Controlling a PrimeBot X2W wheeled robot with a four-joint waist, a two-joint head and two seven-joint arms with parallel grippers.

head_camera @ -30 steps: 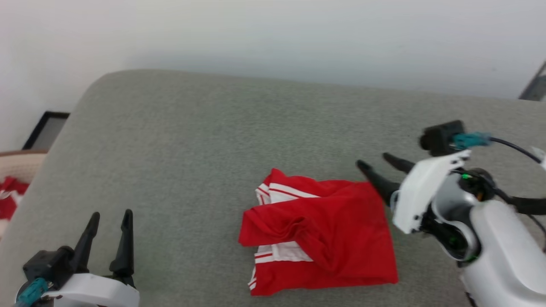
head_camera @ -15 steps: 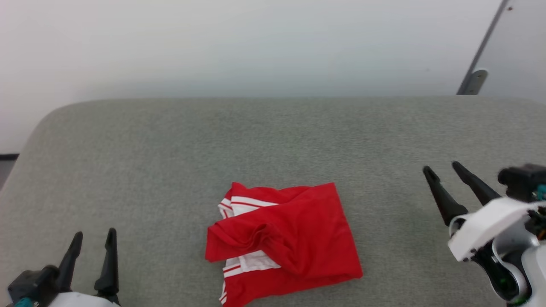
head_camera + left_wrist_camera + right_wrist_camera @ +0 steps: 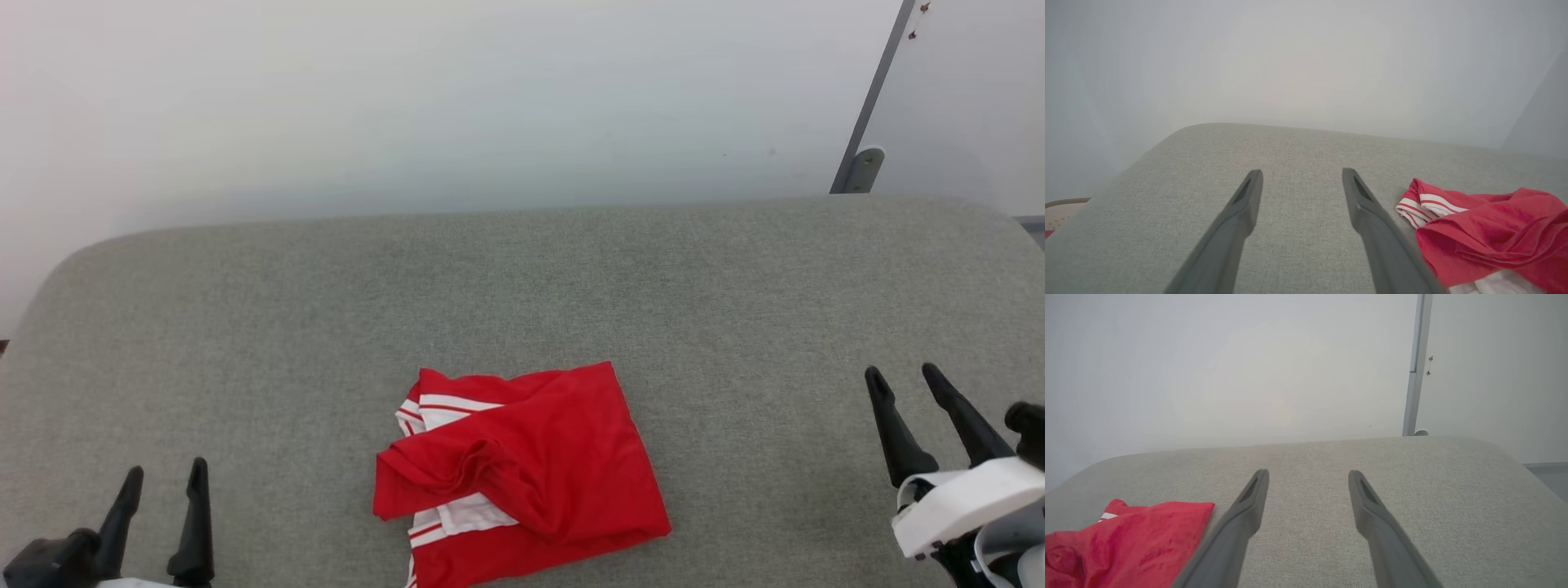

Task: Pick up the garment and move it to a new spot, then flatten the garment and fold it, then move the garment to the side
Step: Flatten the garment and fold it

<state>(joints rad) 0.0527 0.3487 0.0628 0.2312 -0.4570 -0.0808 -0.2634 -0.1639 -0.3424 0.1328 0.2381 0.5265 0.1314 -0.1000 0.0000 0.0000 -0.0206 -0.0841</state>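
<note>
Folded red garment (image 3: 522,474), white striped sleeve trim peeking out, lies rumpled on the grey surface (image 3: 326,327) between my left hand (image 3: 166,468) and right hand (image 3: 901,371), both spread and empty.

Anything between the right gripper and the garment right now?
Nothing: only bare grey cushion separates the right gripper and the garment, clearest in head view.

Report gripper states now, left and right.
Left gripper: open, holding nothing.
Right gripper: open, holding nothing.
</note>
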